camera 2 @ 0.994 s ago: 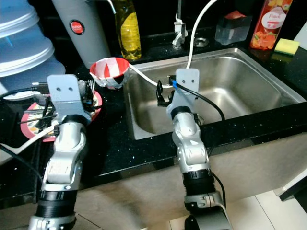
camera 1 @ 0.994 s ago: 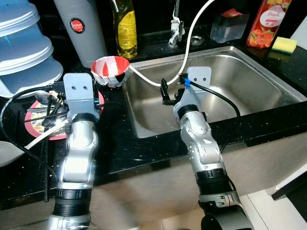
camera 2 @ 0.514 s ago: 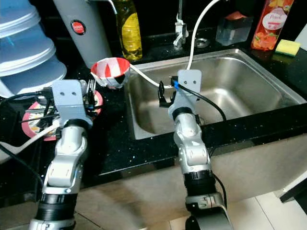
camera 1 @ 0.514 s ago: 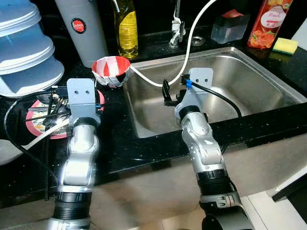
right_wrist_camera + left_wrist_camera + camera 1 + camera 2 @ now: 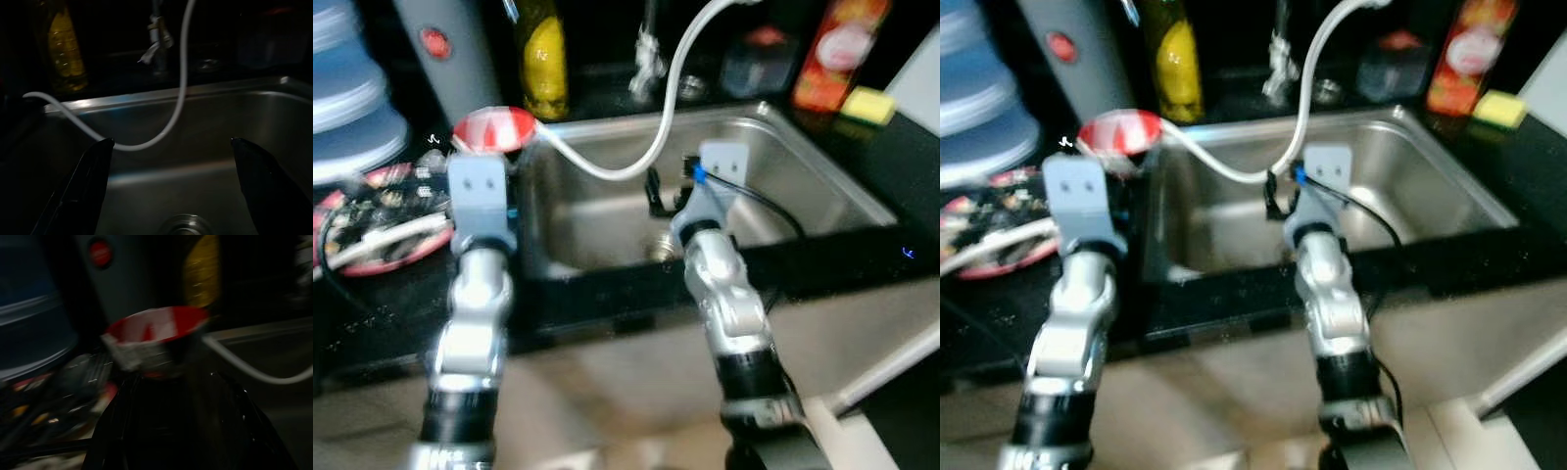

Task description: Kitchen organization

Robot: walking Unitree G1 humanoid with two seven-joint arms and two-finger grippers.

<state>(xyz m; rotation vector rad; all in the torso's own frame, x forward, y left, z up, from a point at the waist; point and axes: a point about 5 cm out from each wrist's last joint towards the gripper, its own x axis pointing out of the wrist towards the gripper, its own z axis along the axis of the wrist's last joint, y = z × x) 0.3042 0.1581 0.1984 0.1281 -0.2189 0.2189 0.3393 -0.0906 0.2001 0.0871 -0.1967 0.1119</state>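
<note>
No writing can be read anywhere; the head views are blurred. Nearest, the two silver, jointed arms reach forward over the glossy black speckled bench (image 5: 568,294). The right pincer (image 5: 171,186) hangs above the brushed steel sink (image 5: 803,186), its long black fingers (image 5: 85,181) spread wide apart with nothing between them; the round drain (image 5: 183,226) lies directly below the gap. A smooth white hose (image 5: 182,83) droops in a loop just beyond those fingers, running from the tap (image 5: 156,34) down toward the sink's left edge. The left pincer (image 5: 190,431) sits over the bench to the left of the sink; its dark fingers are too blurred and shadowed, so I cannot tell how far they stand open, and nothing shows held in them. Just ahead of it stands a red-and-white striped bowl (image 5: 156,340), conical, at the sink's corner. To the pincer's left lies a red-rimmed plate (image 5: 382,220) holding cutlery. Beyond the bowl rise a matt grey cylinder with a round red badge (image 5: 100,252) and a clear bottle of yellow liquid (image 5: 203,269); stacked pale blue lidded containers (image 5: 347,108) stand farther left. Far right behind the sink are a red-orange bottle (image 5: 827,54) and a yellow sponge (image 5: 865,106).
</note>
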